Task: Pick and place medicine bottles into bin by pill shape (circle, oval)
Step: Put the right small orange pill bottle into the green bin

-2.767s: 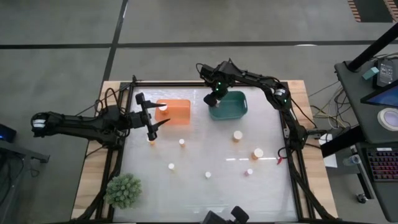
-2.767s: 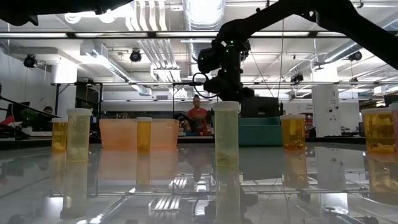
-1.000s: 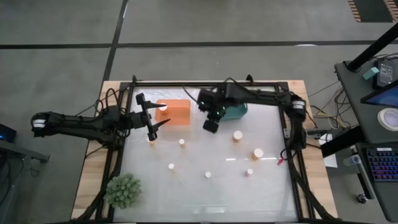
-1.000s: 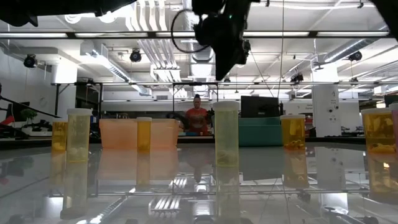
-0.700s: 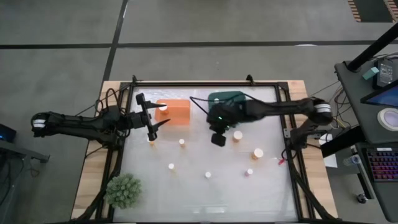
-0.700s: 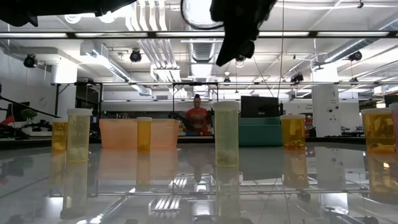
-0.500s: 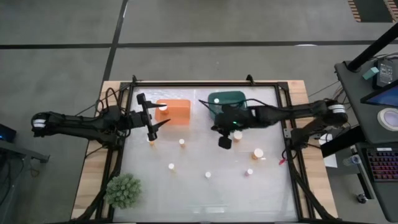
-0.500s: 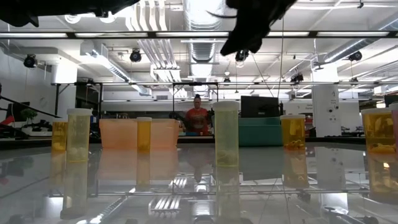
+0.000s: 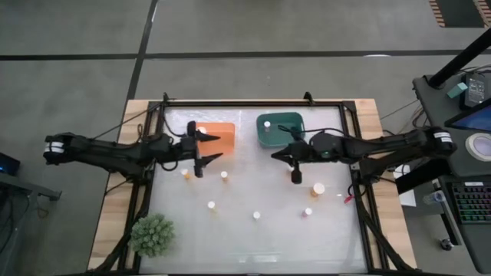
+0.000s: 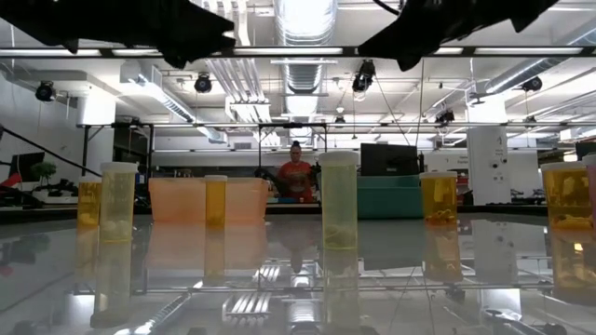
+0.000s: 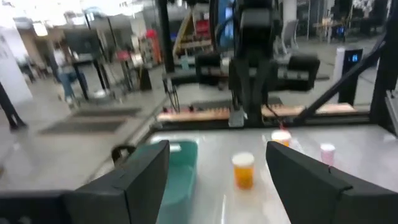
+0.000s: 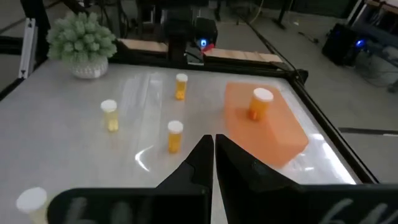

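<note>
Right pincer [image 9: 294, 164] hovers closed and empty, left pincer [image 9: 201, 150] apart; medicine bottles [image 9: 317, 188] look light, tippy — grip below the cap.

White table [image 9: 253, 238], orange bin [image 9: 217, 138], teal bin [image 9: 280, 128], medicine bottles [image 9: 211, 205], plant [image 9: 151, 234]

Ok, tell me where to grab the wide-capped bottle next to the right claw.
Take the wide-capped bottle by its round body just below the white cap, probably coming straight down from above. It stands upright, apart from the other bottles. The right claw is shut, so it must open first.
</note>
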### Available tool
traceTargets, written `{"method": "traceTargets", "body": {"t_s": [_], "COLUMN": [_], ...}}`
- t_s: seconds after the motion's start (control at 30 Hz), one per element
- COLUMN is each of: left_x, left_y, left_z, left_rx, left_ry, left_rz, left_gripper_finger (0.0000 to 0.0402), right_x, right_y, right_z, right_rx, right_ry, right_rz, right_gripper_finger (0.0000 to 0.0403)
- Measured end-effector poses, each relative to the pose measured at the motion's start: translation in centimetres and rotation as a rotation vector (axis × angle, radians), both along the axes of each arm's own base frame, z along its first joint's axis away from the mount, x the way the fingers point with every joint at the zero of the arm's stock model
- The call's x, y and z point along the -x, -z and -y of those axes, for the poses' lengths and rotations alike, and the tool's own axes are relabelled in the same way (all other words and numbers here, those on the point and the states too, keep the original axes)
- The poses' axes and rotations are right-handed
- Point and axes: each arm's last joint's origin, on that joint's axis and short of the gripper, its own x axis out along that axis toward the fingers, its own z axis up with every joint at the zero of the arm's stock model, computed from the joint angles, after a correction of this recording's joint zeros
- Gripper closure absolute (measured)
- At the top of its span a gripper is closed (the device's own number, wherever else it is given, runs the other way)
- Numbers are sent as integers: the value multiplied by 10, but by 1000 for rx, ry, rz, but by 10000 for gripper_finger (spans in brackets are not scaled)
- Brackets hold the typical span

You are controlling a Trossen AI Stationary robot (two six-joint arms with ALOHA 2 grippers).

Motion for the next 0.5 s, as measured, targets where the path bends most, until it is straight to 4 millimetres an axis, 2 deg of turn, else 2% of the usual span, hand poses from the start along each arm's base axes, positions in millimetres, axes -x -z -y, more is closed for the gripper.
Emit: {"method": "traceTargets", "body": {"t_s": [0.13, 0.23, 0.5], "left_x": [-13, -21, -40], "left_y": [4, 6, 27], "left_z": [0, -1, 0], "left_rx": [12, 17, 37], "left_ry": [0, -1, 17], "left_rz": [-156, -353, -838], "left_gripper_finger": [150, 150, 150], "right_x": [10, 14, 12], "right_y": [1, 2, 7], "right_z": [0, 0, 0], "right_rx": [-1, -19, -27], "right_ry": [0, 4, 5], "right_rz": [25, 29, 6], "right_gripper_finger": [394, 394, 394]}}
